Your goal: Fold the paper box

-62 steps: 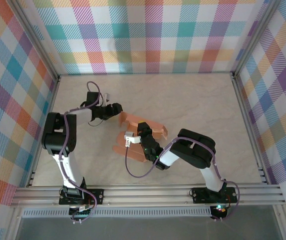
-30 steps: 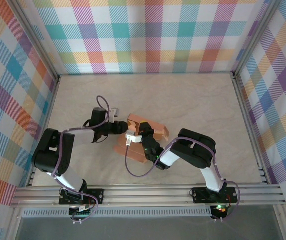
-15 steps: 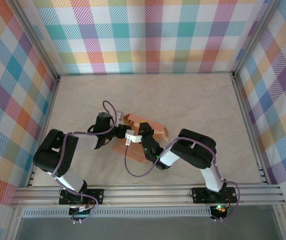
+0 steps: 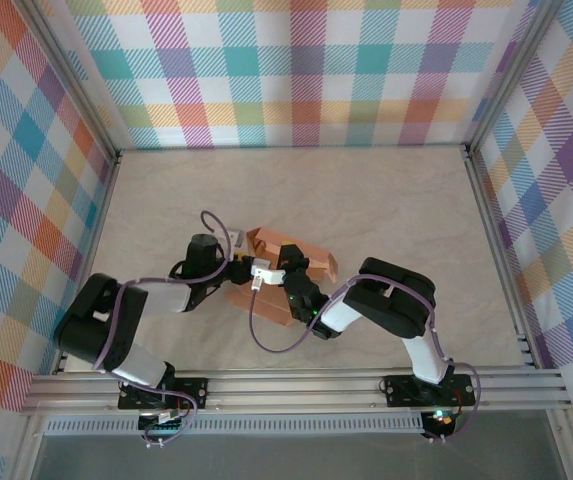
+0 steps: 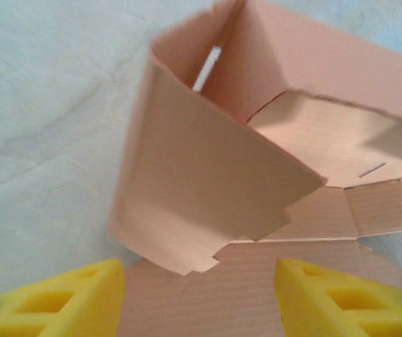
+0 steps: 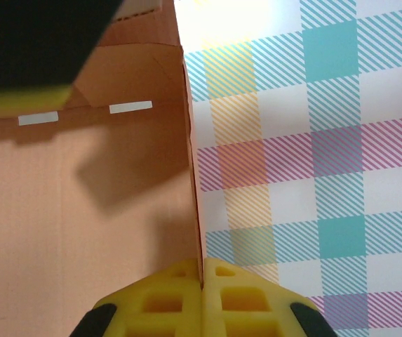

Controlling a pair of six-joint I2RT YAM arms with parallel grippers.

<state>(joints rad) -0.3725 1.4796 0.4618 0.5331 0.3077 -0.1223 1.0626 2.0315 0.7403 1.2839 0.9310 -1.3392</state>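
Note:
The paper box (image 4: 288, 252) is salmon-orange card, partly folded, lying mid-table between the two arms. My left gripper (image 4: 236, 268) is at its left end. In the left wrist view, its yellow fingers (image 5: 60, 302) stand apart, open, either side of a flat panel of the paper box (image 5: 208, 182), and a notched flap leans up just ahead of them. My right gripper (image 4: 288, 275) is at the box's near side. In the right wrist view, this right gripper (image 6: 202, 277) is shut on the thin edge of an upright wall of the paper box (image 6: 81, 210).
Plaid walls (image 4: 306, 70) close in the table on three sides, and an aluminium rail (image 4: 296, 390) runs along the near edge. Bare table surface (image 4: 396, 200) lies behind and to the right of the box. The right arm's cable (image 4: 266, 335) loops in front.
My left arm has swung in from the left up to the box's left end, and its jaws have narrowed. The right gripper has kept its hold without moving.

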